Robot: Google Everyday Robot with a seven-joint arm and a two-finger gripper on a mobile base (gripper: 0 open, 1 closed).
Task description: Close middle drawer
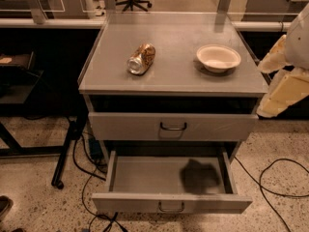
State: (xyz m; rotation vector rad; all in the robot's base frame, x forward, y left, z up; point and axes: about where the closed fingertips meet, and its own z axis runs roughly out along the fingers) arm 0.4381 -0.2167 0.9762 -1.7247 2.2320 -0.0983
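Claw (279, 90) is hanging at the right edge, just beside the worktop (178, 42) corner; a little over half open, and closing. Middle drawer (171, 203) is standing pulled far out below the upper drawer (145, 126). Can (141, 59) and bowl (218, 58) are resting on the worktop.

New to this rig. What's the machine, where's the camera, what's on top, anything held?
One camera, looking down at a grey metal cabinet from the front; its mounting is not on record. The machine is a mobile robot with one arm; its cream-coloured hand hangs at the right edge, beside the cabinet, with nothing seen in it. On its top lie a crushed drink can on its side and an empty white bowl. The low-fronted grey middle drawer, pulled far out, is what it must close.
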